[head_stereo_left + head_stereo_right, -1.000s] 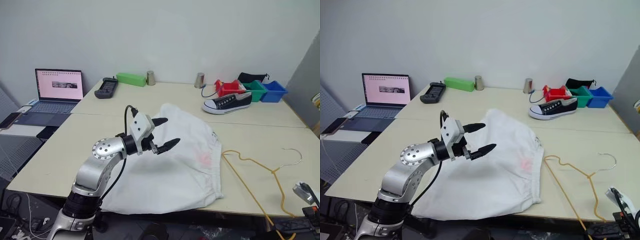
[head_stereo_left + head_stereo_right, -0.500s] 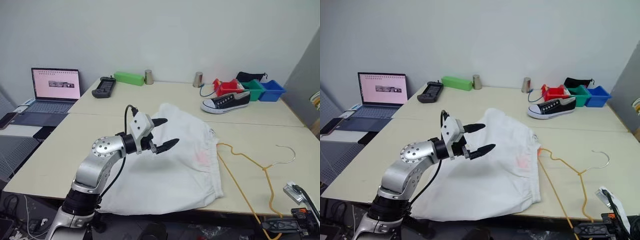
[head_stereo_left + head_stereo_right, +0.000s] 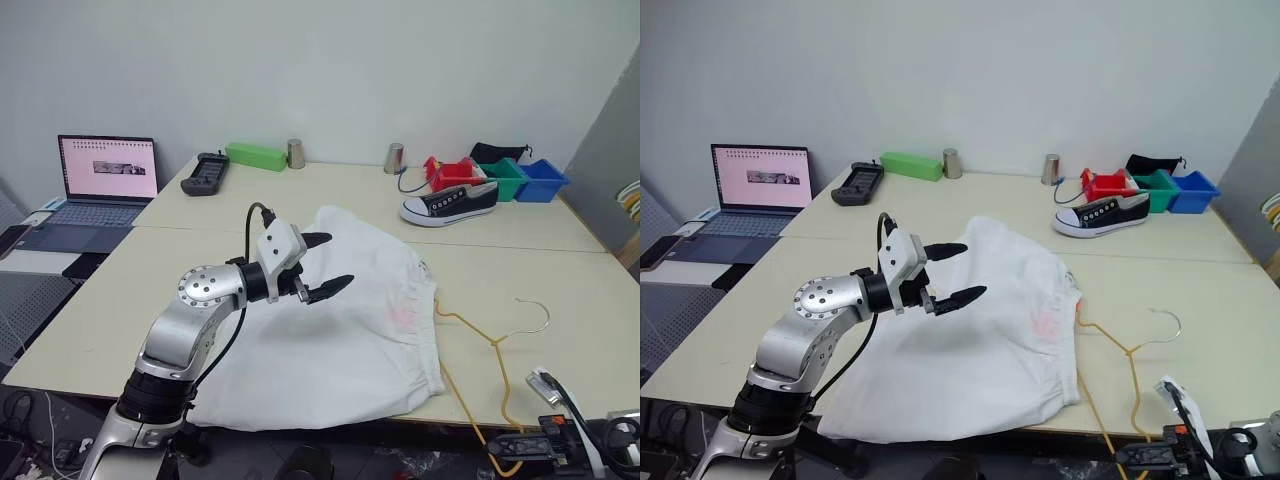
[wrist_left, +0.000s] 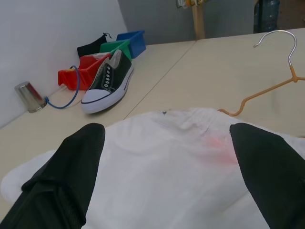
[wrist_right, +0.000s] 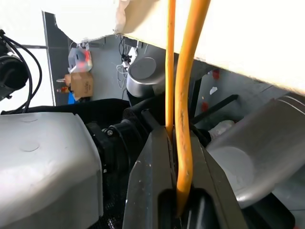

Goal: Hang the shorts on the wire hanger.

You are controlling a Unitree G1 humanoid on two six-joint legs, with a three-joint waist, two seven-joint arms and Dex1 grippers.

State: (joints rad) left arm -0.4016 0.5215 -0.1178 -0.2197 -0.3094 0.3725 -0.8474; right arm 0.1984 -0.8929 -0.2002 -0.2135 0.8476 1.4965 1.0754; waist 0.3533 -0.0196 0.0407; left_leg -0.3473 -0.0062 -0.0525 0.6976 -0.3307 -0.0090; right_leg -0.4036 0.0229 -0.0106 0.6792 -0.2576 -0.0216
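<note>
The white shorts point(image 3: 350, 330) lie spread on the table, their waistband with a faint orange-red drawstring point(image 3: 405, 316) facing right. My left gripper point(image 3: 338, 260) hovers open well above the shorts, with nothing between its fingers point(image 4: 71, 176). The yellowish wire hanger point(image 3: 470, 335) lies flat to the right of the waistband, its hook point(image 3: 537, 314) pointing away from it. One end of the hanger hangs over the table's front edge. There my right gripper point(image 3: 515, 445) is shut on the wire point(image 5: 183, 119), below the edge.
At the back right sit a black sneaker point(image 3: 450, 203) and red, green and blue bins point(image 3: 505, 178). A green box point(image 3: 258, 156), a black controller point(image 3: 203, 172) and two metal cups point(image 3: 395, 158) stand along the back. An open laptop point(image 3: 105, 170) sits far left.
My right gripper has moved left below the table's front edge, dragging the hanger left, closer to the shorts' waistband. The left gripper has stayed open over the shorts.
</note>
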